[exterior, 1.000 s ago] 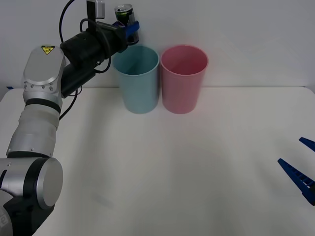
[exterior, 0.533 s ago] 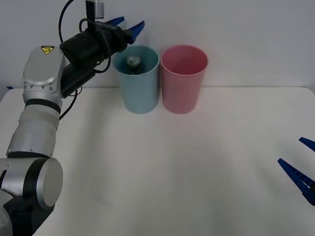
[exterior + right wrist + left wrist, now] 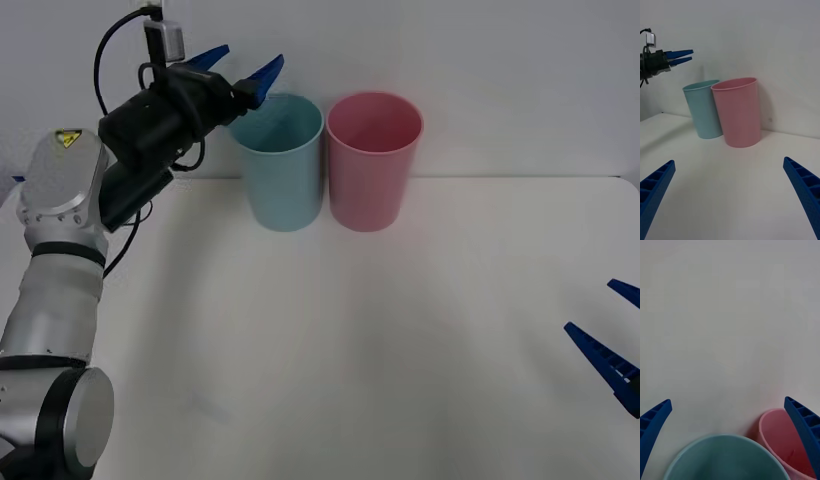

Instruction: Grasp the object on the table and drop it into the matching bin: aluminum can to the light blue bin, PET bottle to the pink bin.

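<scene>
Blue ribbed fingers of your left gripper (image 3: 242, 67) stand spread wide and empty, hanging just above and behind the near-left side of the rim of the light blue bin (image 3: 285, 165). You cannot see the aluminum can anywhere on the table (image 3: 330, 350); judging by the empty jaws beside that bin, it most likely lies at the bottom of it, though the bin's floor is hidden from every view. Treat that as a guess, not a fact.

Your main risk is the rim. One spread finger sits close over the bin's lip, so any downward or sideways drift as you pull the arm away could clip it and tip the bin. It stands touching or nearly touching the pink bin (image 3: 374, 160), so a knock would likely carry both over and spill whatever is inside. Lift clear before you swing back.

Your right gripper (image 3: 610, 340) waits well above the table at its right edge, fingers apart and holding nothing, well away from both bins. Leave it there; moving it across would only add a second chance of a bump.
</scene>
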